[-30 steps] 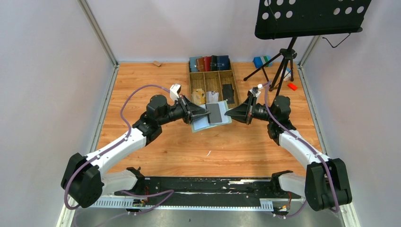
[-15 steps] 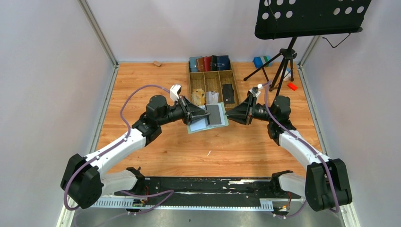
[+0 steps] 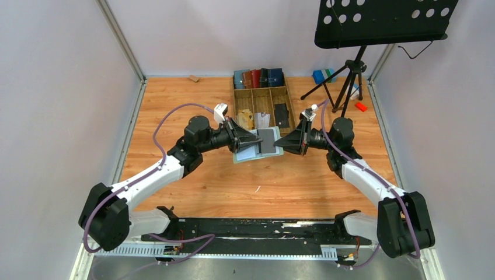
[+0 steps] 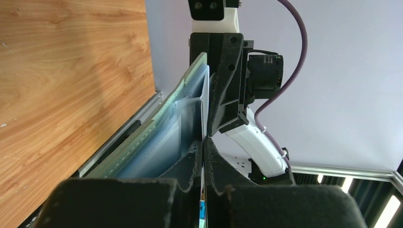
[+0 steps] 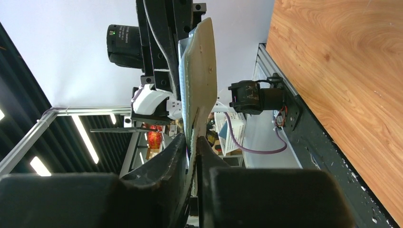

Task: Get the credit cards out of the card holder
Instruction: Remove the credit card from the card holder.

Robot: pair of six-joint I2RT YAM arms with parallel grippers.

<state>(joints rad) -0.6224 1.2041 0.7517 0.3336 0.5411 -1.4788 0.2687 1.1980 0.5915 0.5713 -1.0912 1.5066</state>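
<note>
From the overhead camera I see the card holder [image 3: 245, 154] held open and clear of the wooden table [image 3: 192, 105], just in front of a compartmented wooden tray [image 3: 261, 98]. It is a soft sage-green bifold with a pale inner lining. A flat, matte, dark grey credit card [image 3: 267, 140] lies across its right half. The left gripper [image 3: 255, 140] is clenched at the holder's middle. The right gripper [image 3: 278, 142] meets the holder's right edge from the other side. In the tray's right compartment lies a second dark card [image 3: 282, 114], thin and rectangular. In the back of the tray stands a row of wallets [image 3: 258, 77] in blue, brown and black.

On my left wrist camera, the left gripper [image 4: 203, 142] has its black, grainy fingers pressed together on a thin edge of the card holder [image 4: 157, 137]. The holder rises edge-on, showing a stitched green rim and a smooth bluish lining. I cannot tell card from lining here. The grained wood of the table [image 4: 71, 71] fills the left of the view.

On my right wrist camera, the right gripper [image 5: 192, 142] has its jaws a narrow slit apart, one on either side of the lower edge of the card holder [image 5: 199, 71]. I cannot tell whether they pinch it. The holder's outer face looks leathery and slightly speckled, with rounded corners. The table [image 5: 342, 71] shows at right.
</note>
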